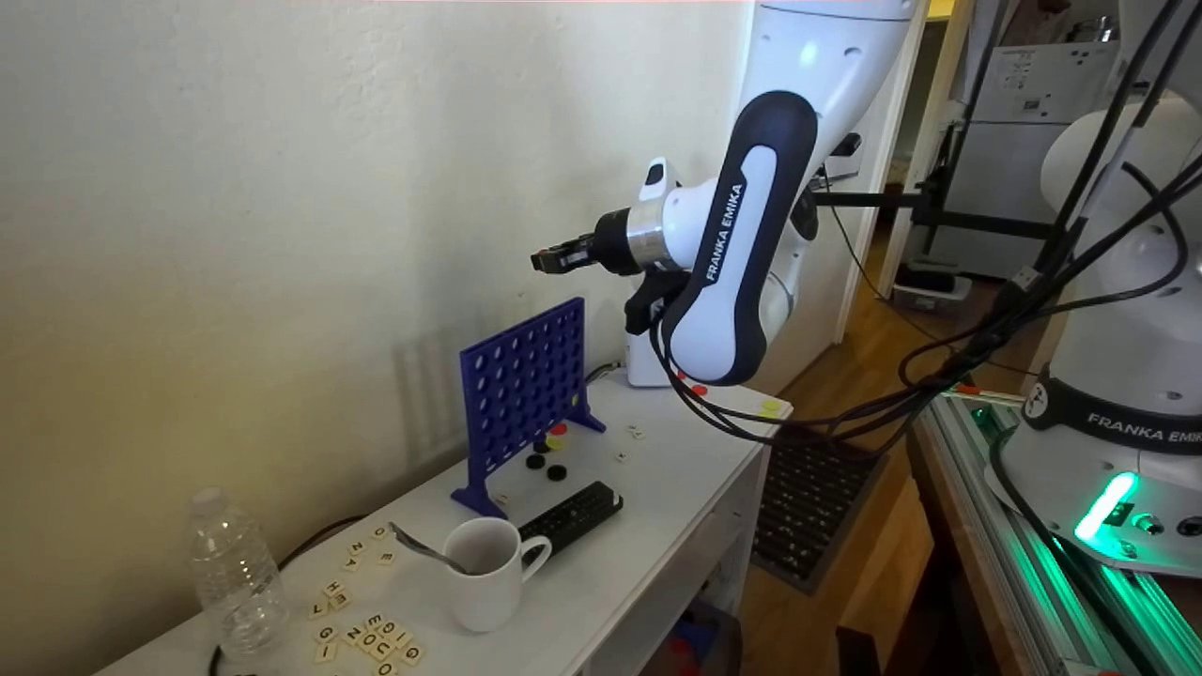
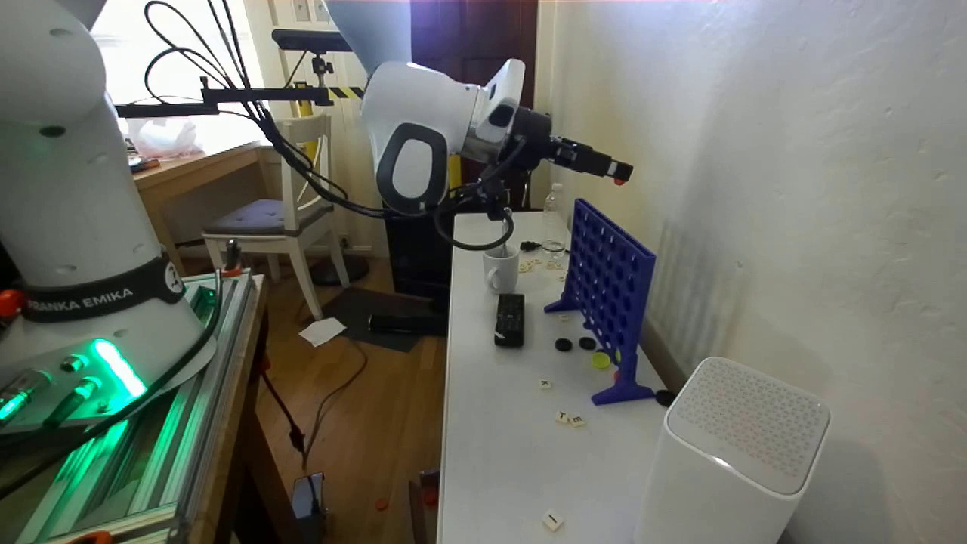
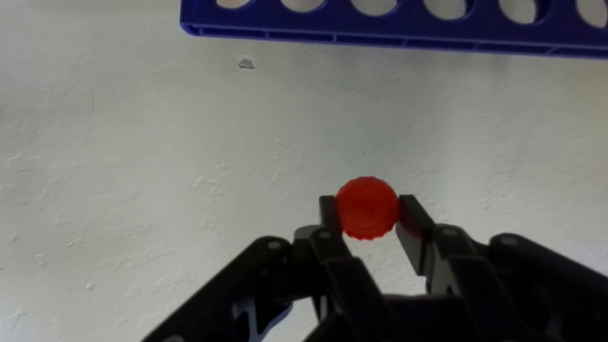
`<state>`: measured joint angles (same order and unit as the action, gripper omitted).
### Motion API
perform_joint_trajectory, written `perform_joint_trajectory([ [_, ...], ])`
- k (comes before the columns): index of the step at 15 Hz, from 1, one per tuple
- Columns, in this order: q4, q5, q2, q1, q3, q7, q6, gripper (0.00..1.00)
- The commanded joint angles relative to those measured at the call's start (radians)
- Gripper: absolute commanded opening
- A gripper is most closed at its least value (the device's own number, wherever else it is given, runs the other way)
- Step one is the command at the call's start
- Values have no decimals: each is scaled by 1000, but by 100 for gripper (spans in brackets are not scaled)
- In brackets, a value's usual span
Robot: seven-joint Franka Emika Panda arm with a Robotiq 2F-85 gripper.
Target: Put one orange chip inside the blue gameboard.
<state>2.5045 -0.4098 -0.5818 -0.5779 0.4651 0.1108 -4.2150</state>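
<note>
The blue gameboard (image 1: 522, 383) stands upright on the white table close to the wall; it also shows in an exterior view (image 2: 609, 279). In the wrist view its top edge with slots (image 3: 337, 26) crosses the upper part. My gripper (image 1: 539, 262) is above the board's top, pointing at the wall; it also shows in an exterior view (image 2: 621, 171). In the wrist view my gripper (image 3: 366, 211) is shut on a red-orange chip (image 3: 367, 205), gripped by its edges, its round face toward the camera. The orange chip peeks out below the fingertips in an exterior view (image 2: 619, 182).
Loose black chips (image 1: 557, 473), a yellow chip (image 2: 600, 360) and a red chip (image 1: 559, 429) lie by the board's foot. A black remote (image 1: 571, 518), white mug with spoon (image 1: 484, 587), plastic bottle (image 1: 235, 582), letter tiles (image 1: 376, 638) and white box (image 2: 748, 431) stand around. The wall (image 3: 142, 166) is close behind.
</note>
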Motion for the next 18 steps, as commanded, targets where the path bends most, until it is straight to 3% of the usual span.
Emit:
perform_joint_trajectory([
  [1,-11,-22,38,149,-159,-101,-27,11],
  [2,-5,-1,-10,28,-30,-6,-1,11],
  [3,-14,-19,18,198,-210,-102,-32,11],
  [4,-12,-17,14,216,-228,-94,-39,11],
  [5,-12,-1,-14,118,-124,-21,-3,11],
  [7,-6,-4,-20,153,-154,-28,-31,11],
  [11,-17,4,-28,128,-124,-16,-27,11],
  [18,-15,39,-36,144,-136,10,-27,11],
])
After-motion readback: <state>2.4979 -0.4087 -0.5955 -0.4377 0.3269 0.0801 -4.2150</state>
